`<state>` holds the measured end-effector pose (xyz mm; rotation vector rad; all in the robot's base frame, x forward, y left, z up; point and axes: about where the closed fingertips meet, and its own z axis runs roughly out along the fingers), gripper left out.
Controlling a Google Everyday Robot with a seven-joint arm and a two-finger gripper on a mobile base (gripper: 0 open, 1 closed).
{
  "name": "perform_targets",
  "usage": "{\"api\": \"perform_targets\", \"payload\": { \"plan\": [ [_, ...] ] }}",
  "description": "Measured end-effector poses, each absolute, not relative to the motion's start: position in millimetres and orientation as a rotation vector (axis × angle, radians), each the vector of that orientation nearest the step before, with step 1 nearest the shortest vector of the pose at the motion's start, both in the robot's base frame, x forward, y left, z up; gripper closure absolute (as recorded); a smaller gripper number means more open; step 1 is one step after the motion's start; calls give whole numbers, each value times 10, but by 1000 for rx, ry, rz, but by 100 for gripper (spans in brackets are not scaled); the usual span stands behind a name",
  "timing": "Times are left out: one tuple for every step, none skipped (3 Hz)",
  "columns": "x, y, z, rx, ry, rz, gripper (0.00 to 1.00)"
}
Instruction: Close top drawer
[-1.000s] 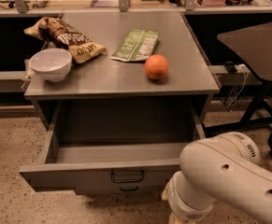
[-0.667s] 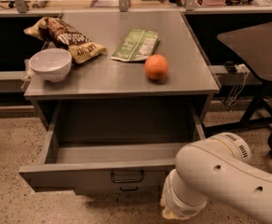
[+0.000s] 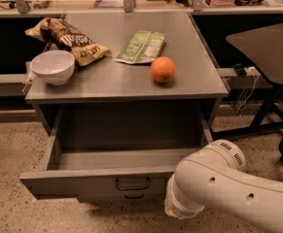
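Grey and pulled far out, the top drawer (image 3: pixel 97 182) stood below the tabletop (image 3: pixel 107 81), with its dark bar handle (image 3: pixel 132 184) facing me. My white arm (image 3: pixel 228 188) was low at the right, just beside the drawer's front corner. The gripper was hidden beyond the arm at the lower edge, so I could not tell its state. On the tabletop lay an orange (image 3: pixel 162 69), a white bowl (image 3: pixel 53 66), a chip bag (image 3: pixel 68 40) and a green packet (image 3: pixel 142 46).
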<state>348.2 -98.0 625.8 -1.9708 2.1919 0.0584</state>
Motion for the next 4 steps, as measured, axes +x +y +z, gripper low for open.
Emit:
{"api": "perform_targets", "payload": {
  "plan": [
    [3661, -1007, 6182, -1858, 2227, 62, 81],
    [3811, -986, 6191, -1731, 2230, 153, 58],
    [3873, -928, 6226, -1728, 2161, 211, 35],
    [3910, -887, 6259, -1727, 2115, 230, 11]
  ]
}}
